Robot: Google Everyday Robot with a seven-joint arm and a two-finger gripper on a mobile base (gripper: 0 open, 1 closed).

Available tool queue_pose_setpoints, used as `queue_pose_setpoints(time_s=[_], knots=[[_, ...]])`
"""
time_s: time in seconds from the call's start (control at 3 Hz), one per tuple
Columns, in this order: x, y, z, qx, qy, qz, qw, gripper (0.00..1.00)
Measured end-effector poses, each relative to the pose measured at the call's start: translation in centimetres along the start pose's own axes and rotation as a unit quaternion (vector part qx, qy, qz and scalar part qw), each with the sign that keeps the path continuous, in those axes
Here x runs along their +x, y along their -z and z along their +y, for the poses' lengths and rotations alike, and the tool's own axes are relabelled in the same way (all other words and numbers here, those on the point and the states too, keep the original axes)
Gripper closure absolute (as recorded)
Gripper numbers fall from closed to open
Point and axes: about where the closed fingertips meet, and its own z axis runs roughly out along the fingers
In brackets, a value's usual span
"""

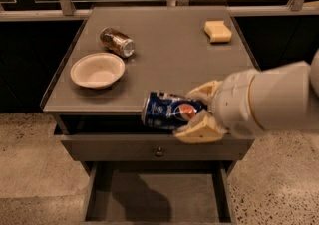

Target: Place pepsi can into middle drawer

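My gripper (195, 111) comes in from the right and is shut on the pepsi can (167, 111), a blue can with a red-white-blue logo, held on its side. The can hangs in the air over the front edge of the table top (174, 59), above the shut drawer front with a round knob (158, 152). Below it the middle drawer (157, 196) stands pulled out, a grey tray with a flat bare floor that carries a shadow.
A brown-gold can (117, 42) lies on its side at the back left of the table. A white bowl (97, 70) sits in front of it. A yellow sponge (218, 31) lies at the back right. Speckled floor on both sides.
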Motion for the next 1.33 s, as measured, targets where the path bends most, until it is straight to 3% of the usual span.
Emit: queue_pose_setpoints(time_s=[0.33, 0.67, 1.0, 1.33], knots=[[3.9, -0.5, 1.1, 0.038, -0.044, -0.003, 0.9983, 1.00], [4.4, -0.9, 1.6, 0.036, -0.043, -0.002, 0.9984, 1.00], [8.1, -2.7, 3.5, 0.046, -0.078, -0.011, 0.9958, 1.00], [14.8, -5.4, 6.8, 0.064, -0.159, -0.025, 0.9848, 1.00]])
